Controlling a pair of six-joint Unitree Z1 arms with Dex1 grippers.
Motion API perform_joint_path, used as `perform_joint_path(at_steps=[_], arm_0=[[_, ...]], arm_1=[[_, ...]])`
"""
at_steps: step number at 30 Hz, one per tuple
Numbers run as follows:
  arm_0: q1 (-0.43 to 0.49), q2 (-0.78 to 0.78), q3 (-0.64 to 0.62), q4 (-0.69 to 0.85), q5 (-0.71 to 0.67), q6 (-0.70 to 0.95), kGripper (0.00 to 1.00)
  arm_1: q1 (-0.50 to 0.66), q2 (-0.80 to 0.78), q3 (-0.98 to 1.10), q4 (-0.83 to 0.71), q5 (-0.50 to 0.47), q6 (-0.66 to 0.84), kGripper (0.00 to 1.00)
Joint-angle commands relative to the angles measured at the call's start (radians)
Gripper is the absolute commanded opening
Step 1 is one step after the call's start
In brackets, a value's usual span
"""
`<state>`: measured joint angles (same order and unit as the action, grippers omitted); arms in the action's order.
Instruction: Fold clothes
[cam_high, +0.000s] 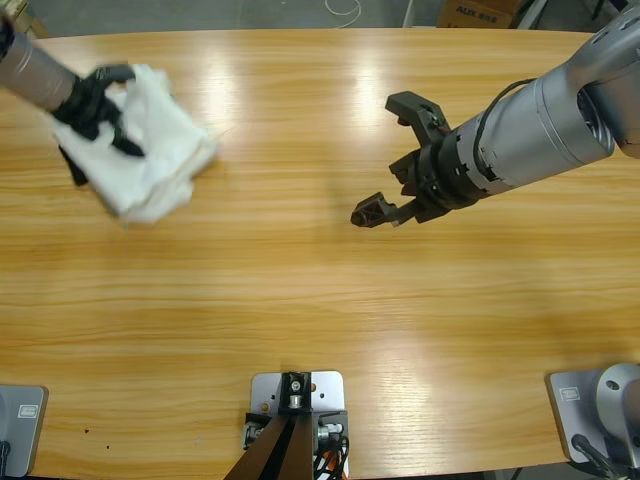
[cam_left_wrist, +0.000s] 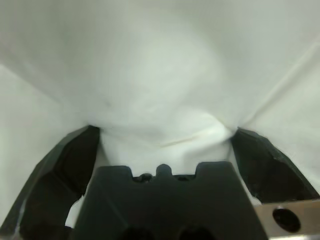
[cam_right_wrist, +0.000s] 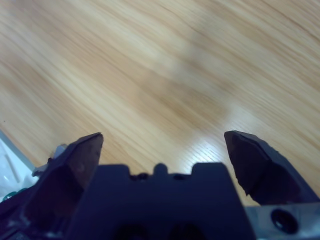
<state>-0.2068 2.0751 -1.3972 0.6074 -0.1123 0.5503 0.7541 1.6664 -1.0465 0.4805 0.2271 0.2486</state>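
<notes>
- You are late in the fold as far as the white garment goes: the white T-shirt (cam_high: 150, 150) is already gathered into a small, thick bundle rather than spread flat, so most of its folding looks done.
- You cannot make out a black garment for certain in any view, so you cannot judge whether it is finished or still waiting.
- What seems left for you is to settle or release the bundle and check that it is tidy; that is a judgement, not something shown.
- The bundle sits at the far left end of the tabletop (cam_high: 300, 320), near the back edge, well apart from the right end effector (cam_high: 385, 160).
- Your left end effector (cam_high: 100, 110) is at the bundle's left side, its black jaws spread and pressed into the cloth; in the left wrist view white fabric (cam_left_wrist: 160, 75) fills the gap between the jaws.
- Your right end effector is wide open and holds nothing, with only bare wood beneath it, well to the right of the bundle.
- The bundle looks soft and lumpy, with rounded layered edges and a rumpled top, not a crisp rectangle; no lettering or label shows.
</notes>
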Motion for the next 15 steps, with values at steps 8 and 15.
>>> perform_joint_path(at_steps=[8, 15], arm_0=[[0.187, 0.457, -0.740, 0.314, 0.110, -0.688, 1.000], [0.188, 0.632, -1.225, 0.579, 0.114, -0.758, 1.000]], arm_1=[[-0.069, 0.050, 0.020, 0.008, 0.031, -0.031, 1.000], [-0.070, 0.026, 0.011, 0.042, 0.028, -0.037, 1.000]])
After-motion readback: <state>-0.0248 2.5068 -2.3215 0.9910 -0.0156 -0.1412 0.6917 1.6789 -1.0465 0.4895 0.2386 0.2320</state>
